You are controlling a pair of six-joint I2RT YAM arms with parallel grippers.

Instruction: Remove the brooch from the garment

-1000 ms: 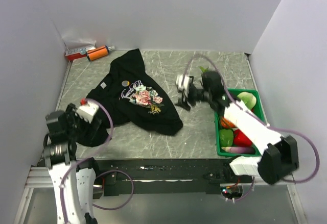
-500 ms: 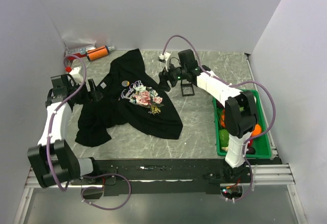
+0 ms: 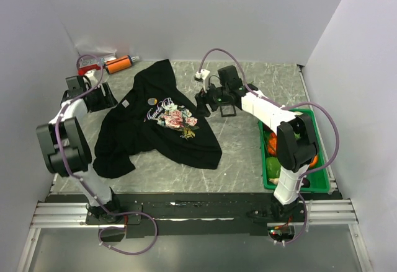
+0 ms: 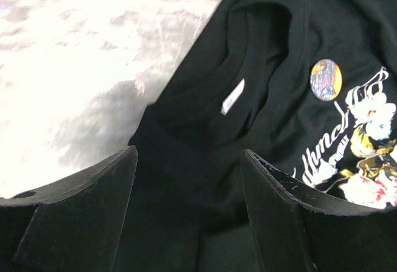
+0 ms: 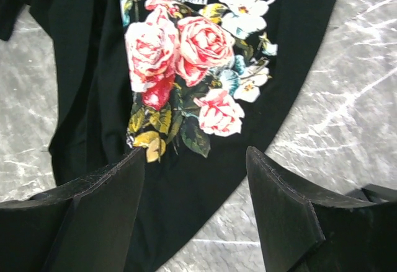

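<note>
The garment (image 3: 167,142), a black T-shirt with a rose print, lies spread on the table's left half. The brooch (image 3: 152,101), a small yellowish-gold disc, sits on the chest just above the print. In the left wrist view the brooch (image 4: 325,79) lies to the right of the collar and its white label. My left gripper (image 3: 108,100) is open and empty at the shirt's left shoulder edge; its jaws stand wide over black cloth (image 4: 273,36). My right gripper (image 3: 202,103) is open and empty at the shirt's right edge, over the printed roses (image 5: 180,49).
A small black box (image 3: 228,108) stands just right of the right gripper. A green bin (image 3: 310,118) of toy fruit and vegetables is at the right edge. An orange tube (image 3: 119,65) and a red item (image 3: 94,67) lie in the back left corner.
The left arm has reached further out over the shirt. The left gripper swung to the back left by the collar. The right gripper settled at the shirt's right edge.
</note>
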